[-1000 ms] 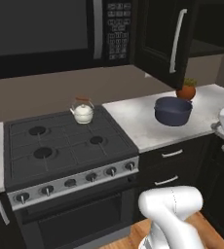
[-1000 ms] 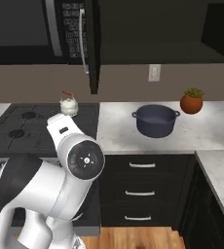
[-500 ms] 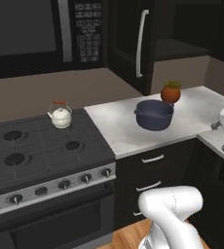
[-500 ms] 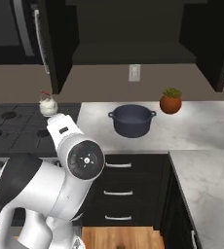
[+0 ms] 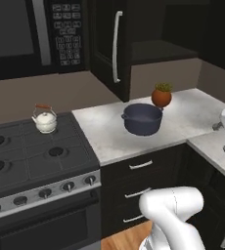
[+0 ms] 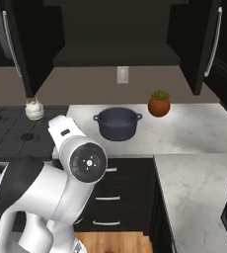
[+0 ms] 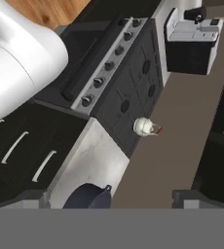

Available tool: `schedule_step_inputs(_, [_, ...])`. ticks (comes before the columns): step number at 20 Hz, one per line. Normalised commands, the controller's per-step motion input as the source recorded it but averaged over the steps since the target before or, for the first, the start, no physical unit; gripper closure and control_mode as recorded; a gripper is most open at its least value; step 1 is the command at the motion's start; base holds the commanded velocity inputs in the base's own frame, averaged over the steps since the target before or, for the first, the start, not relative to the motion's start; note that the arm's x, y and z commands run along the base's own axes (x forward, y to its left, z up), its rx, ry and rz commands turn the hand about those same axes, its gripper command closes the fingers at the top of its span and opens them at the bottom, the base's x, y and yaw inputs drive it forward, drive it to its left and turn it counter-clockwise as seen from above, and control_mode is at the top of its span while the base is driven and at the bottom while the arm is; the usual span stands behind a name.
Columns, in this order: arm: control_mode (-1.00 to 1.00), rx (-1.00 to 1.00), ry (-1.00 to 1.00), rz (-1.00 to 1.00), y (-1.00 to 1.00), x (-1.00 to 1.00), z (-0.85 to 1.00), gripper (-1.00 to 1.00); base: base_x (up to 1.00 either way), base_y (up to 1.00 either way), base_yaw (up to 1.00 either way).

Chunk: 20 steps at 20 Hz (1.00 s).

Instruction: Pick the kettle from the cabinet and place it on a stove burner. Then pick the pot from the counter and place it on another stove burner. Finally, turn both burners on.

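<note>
The kettle (image 5: 45, 120) is seen standing upright on the rear right burner (image 5: 47, 128) of the stove (image 5: 36, 166), its arched handle with the orange-red top raised above the lid. In the hand view the kettle (image 7: 145, 127) is placed near the middle of the picture, well ahead of the hand and well apart from it. The pot (image 5: 142, 118) is set on the counter (image 5: 109, 136), beside the stove and apart from the kettle; in the hand view only a part of its dark rim (image 7: 89, 197) is shown at the lower edge, nearer to the hand than the kettle is. A small potted plant (image 5: 161, 95) in a round orange pot is found just behind the pot, near the wall. The cabinet (image 6: 116, 37) above the counter is left open, its door (image 5: 109, 46) with the long silver bar handle swung out beside the microwave (image 5: 33, 34). A row of knobs (image 5: 68, 186) is carried along the front edge of the stove. The gripper itself is not clearly shown in the pictures, its finger tips perhaps hidden by the lower edge of the hand view; its jaws are taken to be spread wide apart, and nothing is seen to be grasped.
</note>
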Motion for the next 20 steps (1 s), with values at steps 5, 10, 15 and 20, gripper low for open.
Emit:
schedule_step_inputs(5, [1.00, 0.00, 0.00, 0.00, 0.00, 0.00, 0.00, -1.00, 0.47, -0.16, -0.01])
schedule_step_inputs(10, [1.00, 0.00, 0.00, 0.00, 0.00, 0.00, 0.00, -1.00, 0.54, -0.04, 0.00])
schedule_step_inputs(15, [1.00, 0.00, 0.00, 0.00, 0.00, 0.00, 0.00, -1.00, 0.59, -0.05, 0.00])
schedule_step_inputs(20, [1.00, 0.00, 0.00, 0.00, 0.00, 0.00, 0.00, -1.00, 0.57, -0.16, 0.02])
